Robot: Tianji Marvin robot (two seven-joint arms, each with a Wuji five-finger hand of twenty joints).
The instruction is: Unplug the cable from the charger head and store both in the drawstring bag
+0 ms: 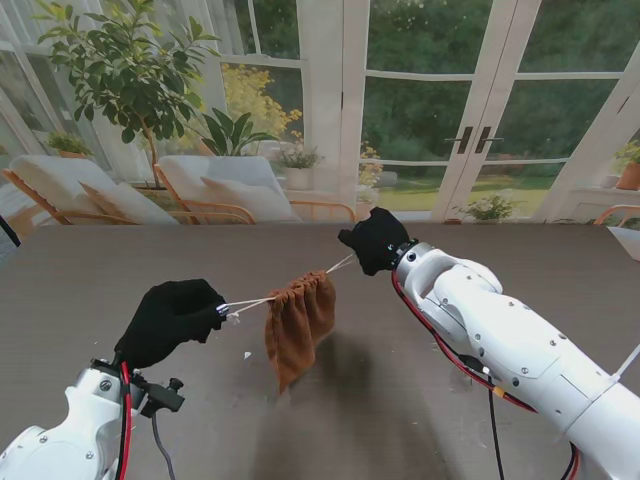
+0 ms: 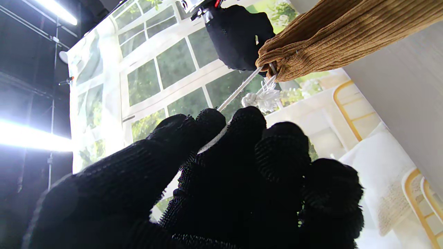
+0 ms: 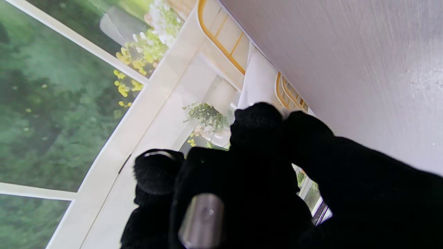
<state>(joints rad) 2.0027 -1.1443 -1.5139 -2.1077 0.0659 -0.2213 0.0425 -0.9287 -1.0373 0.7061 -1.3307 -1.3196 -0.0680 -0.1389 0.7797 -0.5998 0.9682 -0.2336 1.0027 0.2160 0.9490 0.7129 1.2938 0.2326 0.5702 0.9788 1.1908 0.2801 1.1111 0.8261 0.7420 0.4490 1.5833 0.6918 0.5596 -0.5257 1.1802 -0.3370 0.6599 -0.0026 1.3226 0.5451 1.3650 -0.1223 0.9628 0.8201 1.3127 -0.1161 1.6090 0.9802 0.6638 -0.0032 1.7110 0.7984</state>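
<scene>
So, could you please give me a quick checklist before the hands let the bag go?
1. Left hand closed on its cord: ok.
2. Right hand closed on its cord: ok.
3. Bag mouth cinched shut: ok.
4. Bag hanging off the table: ok, though its lower tip may touch.
5. Charger and cable inside: cannot tell, neither is visible.
6. Cords pulled taut: ok.

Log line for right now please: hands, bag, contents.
left hand: shut on drawstring | right hand: shut on opposite cord | drawstring bag: mouth cinched, hanging between hands above table | cable, charger head: not visible
</scene>
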